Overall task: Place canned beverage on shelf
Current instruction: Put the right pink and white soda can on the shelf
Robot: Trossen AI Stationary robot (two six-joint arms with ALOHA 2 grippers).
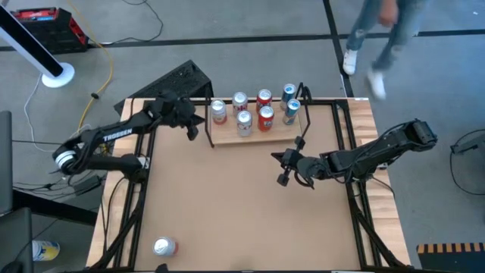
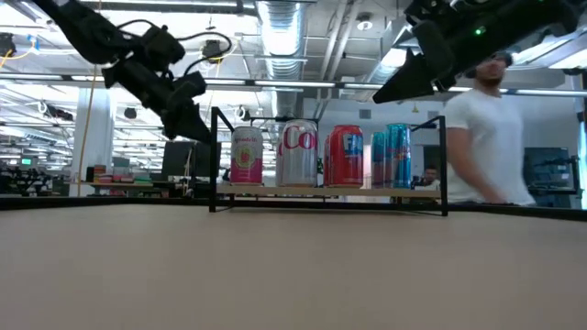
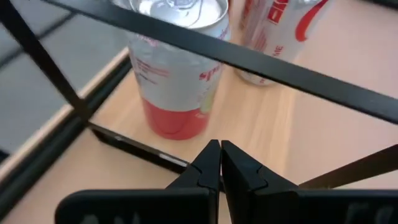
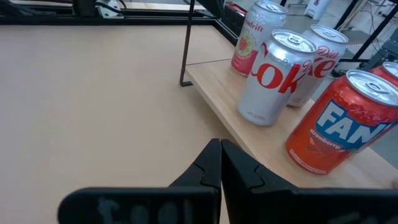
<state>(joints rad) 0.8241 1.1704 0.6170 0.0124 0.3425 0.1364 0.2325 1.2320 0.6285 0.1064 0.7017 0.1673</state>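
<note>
The shelf [image 1: 254, 135] is light wood with black rod uprights. On it, one can [image 4: 255, 38] is white with pink and green, two cans [image 4: 274, 78] are silver with red letters, two cans are red, one showing a blue and white logo, and two cans [image 2: 392, 157] are blue. The tabletop [image 1: 227, 205] is brown.

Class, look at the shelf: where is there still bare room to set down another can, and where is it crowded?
The shelf has bare wood along its front edge, left of the front silver can, below the pink can. Its middle and right end are crowded with cans in two rows. The tabletop in front is bare up to the right tool.
</note>
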